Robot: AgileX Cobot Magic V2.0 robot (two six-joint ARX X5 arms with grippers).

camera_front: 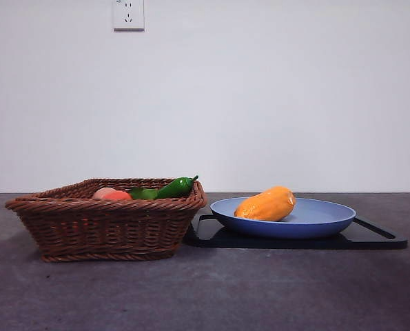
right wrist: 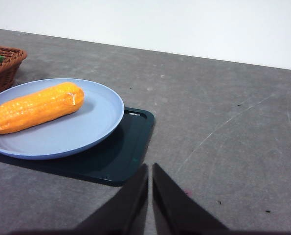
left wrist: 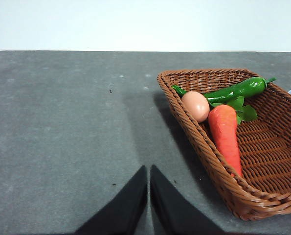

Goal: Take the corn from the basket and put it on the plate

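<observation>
Now, corn: the orange-yellow bumpy toy corn cob (camera_front: 265,204) lies on its side in the plate, at centre-right of the front view; in the right wrist view it fills the plate's left half.
Plate: the round light-blue plastic plate (camera_front: 325,219) sits on a flat black tray (camera_front: 377,238), right of centre in the front view, its rim close beside the basket.
Basket: the shallow brown woven wicker basket (camera_front: 101,227) stands at lower left of the front view.
Basket contents: a glossy green pepper (left wrist: 235,90) lies across the far side, with a pinkish round egg-like fruit (left wrist: 195,105), an orange-red toy carrot (left wrist: 226,134) and some green leaves (left wrist: 244,108) beside it.
Left gripper: the left gripper (left wrist: 148,171) hangs over bare grey tabletop (left wrist: 67,127) at the lower middle of its own view, apart from the basket, jaws pressed together and holding nothing.
Right gripper: the right gripper (right wrist: 150,169) hangs over the table near the tray's corner, jaws together, empty.
Wall: a white socket (camera_front: 128,14) shows at upper left of the front view.
</observation>
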